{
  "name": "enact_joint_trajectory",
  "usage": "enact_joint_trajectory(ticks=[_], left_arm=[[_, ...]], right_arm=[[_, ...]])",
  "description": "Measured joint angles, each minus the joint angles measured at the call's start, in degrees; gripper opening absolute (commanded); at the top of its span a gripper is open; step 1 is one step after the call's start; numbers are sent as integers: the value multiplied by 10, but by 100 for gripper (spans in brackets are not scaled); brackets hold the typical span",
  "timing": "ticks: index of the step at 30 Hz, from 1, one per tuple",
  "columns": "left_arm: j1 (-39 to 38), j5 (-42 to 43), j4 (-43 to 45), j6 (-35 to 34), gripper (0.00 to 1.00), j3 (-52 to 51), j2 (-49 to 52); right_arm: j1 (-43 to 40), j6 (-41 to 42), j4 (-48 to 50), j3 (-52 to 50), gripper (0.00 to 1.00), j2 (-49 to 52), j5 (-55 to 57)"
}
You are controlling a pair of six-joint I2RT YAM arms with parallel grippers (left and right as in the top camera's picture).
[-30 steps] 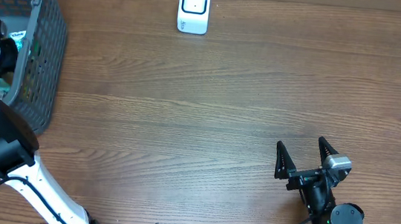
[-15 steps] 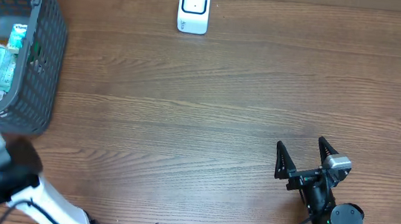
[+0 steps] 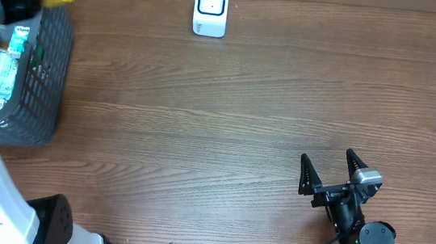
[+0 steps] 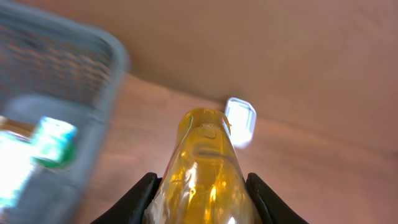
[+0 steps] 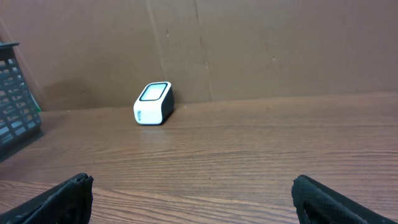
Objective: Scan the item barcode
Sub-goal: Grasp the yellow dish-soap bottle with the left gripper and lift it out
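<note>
the left gripper [image 4: 200, 190] is closed on a yellow packet [image 4: 203, 146], one black finger [image 4: 140, 199] on each side of it. the packet is shiny and golden. it is up in the air by the far left corner of the table [image 3: 226, 123], right at the far edge of the grey basket [image 3: 44, 79]. from above it is only a blurry yellow and green blob, so i cannot read any label or see a barcode on it. the basket stands on the left side of the table, and there are some green and white packs [image 3: 0, 75] inside it. the little white scanner [image 3: 211, 9] stands at the far edge of the table, near the middle, close to the brown wall [image 5: 280, 43]. it is well apart from the packet, off to the right of it. the right gripper [image 3: 327, 158] is down at the near right part of the table. its two black fingers stand wide apart with nothing between them. it points toward the scanner but is far from it.
</note>
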Motion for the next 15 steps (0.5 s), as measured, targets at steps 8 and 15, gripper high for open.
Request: enact_joint_trajectory(ticks=[8, 15], left_arm=[[-149, -46, -45, -57, 39, 0, 33], [-267, -145, -86, -127, 29, 0, 72]], right_arm=[[0, 0, 0, 0, 100, 0, 0], [0, 0, 0, 0, 100, 0, 0]])
